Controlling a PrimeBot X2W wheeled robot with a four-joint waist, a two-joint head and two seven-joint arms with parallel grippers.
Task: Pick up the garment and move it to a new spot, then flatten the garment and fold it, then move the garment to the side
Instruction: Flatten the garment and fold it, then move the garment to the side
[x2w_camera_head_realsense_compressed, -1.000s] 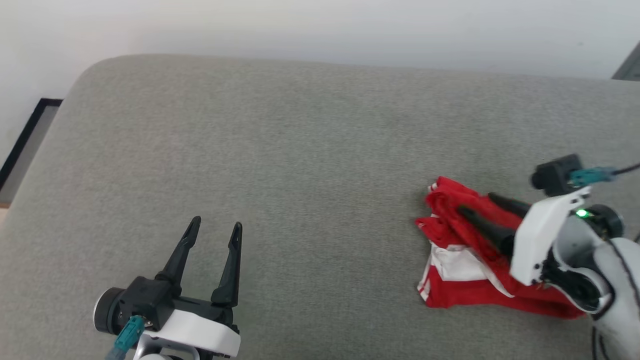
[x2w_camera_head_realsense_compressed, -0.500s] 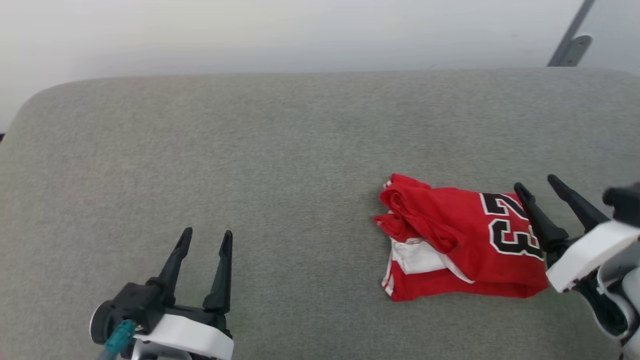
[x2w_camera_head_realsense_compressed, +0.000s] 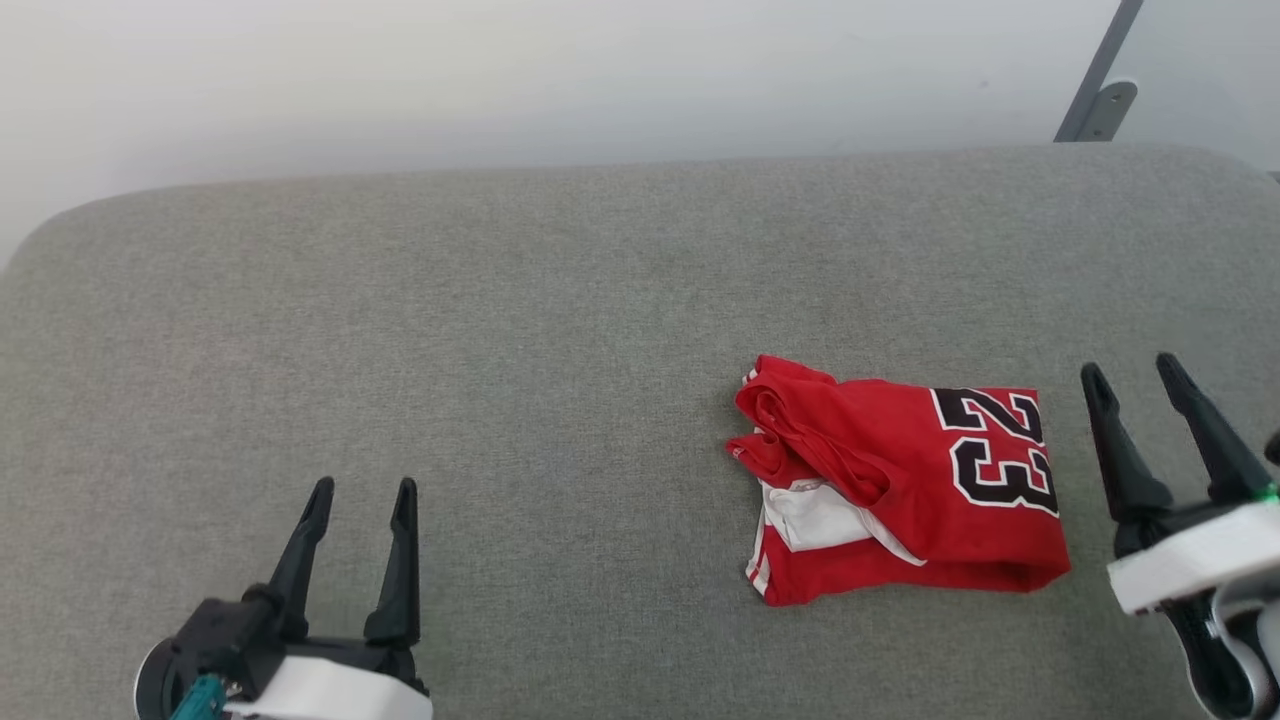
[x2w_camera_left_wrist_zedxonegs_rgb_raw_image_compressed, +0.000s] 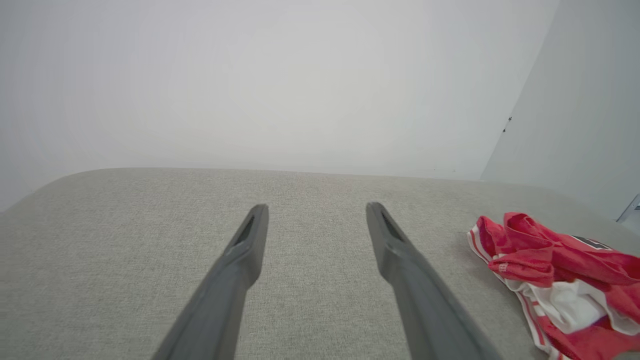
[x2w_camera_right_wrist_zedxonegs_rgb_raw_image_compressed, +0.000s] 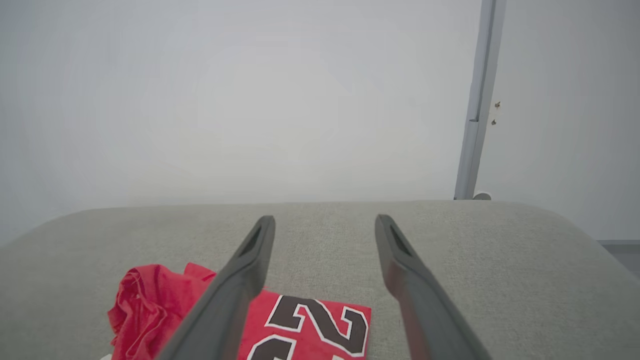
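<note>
Risks unrolling the bunched left edge of the garment (x2w_camera_head_realsense_compressed: 900, 470), folded right of centre on the cushion (x2w_camera_head_realsense_compressed: 500, 330), if dragged sideways by the right gripper (x2w_camera_head_realsense_compressed: 1130, 366), gaping empty just beside it, or the left gripper (x2w_camera_head_realsense_compressed: 364, 487), likewise gaping, near left.

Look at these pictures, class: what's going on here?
A two-armed robot is working with a red jersey that lies folded on a grey cushioned surface. Neither gripper holds it: the right gripper stands open just beside its numbered end, apart from it, and the left gripper stands open well off to the other side. The folding looks done.
</note>
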